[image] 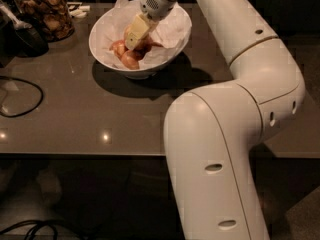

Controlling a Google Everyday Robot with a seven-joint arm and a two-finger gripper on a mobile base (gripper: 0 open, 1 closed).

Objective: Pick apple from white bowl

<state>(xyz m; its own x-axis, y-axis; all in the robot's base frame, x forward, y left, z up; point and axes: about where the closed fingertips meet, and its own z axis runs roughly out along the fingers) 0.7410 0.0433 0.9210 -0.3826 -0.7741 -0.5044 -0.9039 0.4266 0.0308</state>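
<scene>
The robot's big white arm [235,109] rises from in front of the table [100,119], bends back over it and reaches down into the white bowl [172,46], which sits toward the far side of the shiny grey-brown top. The gripper [136,31], a pale yellowish piece below the round white wrist, slants down and to the left inside the bowl, with its tip low among the fruit. From where I stand I cannot tell how far open it is or whether it has hold of anything, because its end sits right against the pile. The bowl is lined with crumpled white paper [167,24] that sticks up above the rim at the back. The apple [131,60] lies in the bowl on that paper, on the near side, just below the gripper's tip; it looks pale with a reddish blush, and I cannot say whether the gripper touches it. A smaller apple [119,47] lies just beside it to the left, close against the gripper's side. Well apart from the bowl, at the far left corner, stands a glass jar [45,14] full of brown snacks, with a dark object [25,39] next to it. A black cable [22,96] loops across the table's left edge.
</scene>
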